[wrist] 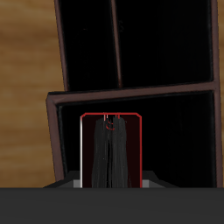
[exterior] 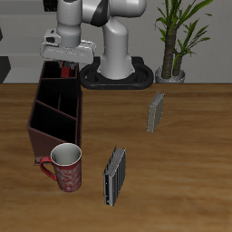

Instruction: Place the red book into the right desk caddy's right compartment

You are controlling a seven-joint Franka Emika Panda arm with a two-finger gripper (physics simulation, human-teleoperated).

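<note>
My gripper (exterior: pixel 65 62) is shut on the red book (exterior: pixel 65 71) and holds it upright over the far back end of the right desk caddy (exterior: pixel 54 136). In the wrist view the red book (wrist: pixel 111 149) shows edge-on, with red covers and dark pages, between my fingers (wrist: pixel 72 185). It hangs inside the outline of the small end cell, the right compartment (wrist: pixel 179 131). A brown divider wall (wrist: pixel 131 88) separates that cell from the other cells. I cannot tell whether the book's lower edge touches the cell's floor.
A red patterned mug (exterior: pixel 67 168) stands by the caddy's tall front wall. A black-and-grey striped book (exterior: pixel 115 177) stands near the table's front edge. A pale grey book (exterior: pixel 156 112) stands mid-table. The robot base (exterior: pixel 116 72) and a potted plant (exterior: pixel 172 63) are at the back.
</note>
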